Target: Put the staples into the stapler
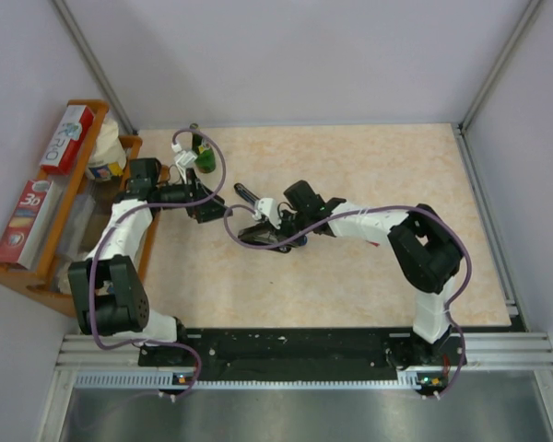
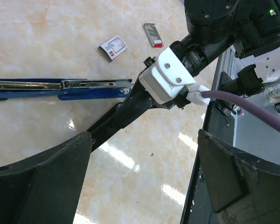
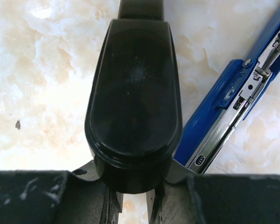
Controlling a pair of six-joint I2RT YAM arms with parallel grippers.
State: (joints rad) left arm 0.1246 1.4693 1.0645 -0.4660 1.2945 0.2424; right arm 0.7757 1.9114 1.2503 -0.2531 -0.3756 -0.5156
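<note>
Left gripper [image 2: 143, 134] is wide open and empty. Stapler [image 2: 84, 86] lies splayed on the table [image 2: 37, 37]. The blue magazine is flat, channel up, with its long axis left-right in the left wrist view, running away from the joint. Staples box [image 2: 113, 48] and inner tray [image 2: 152, 35] lie just beyond it, apart. Right gripper [image 3: 133, 186] is clamped on the black base [image 3: 133, 93]. My call: right holds firm while left brings the strip in parallel to the channel.

Three views: one overhead, two wrist-mounted.
Top camera looks down from behind the arm bases over the whole surface [image 1: 369, 285]. Left wrist looks low across it, past the left tool [image 2: 142, 140], at the stapler [image 2: 60, 88]; right wrist sits very close above that same stapler.
</note>
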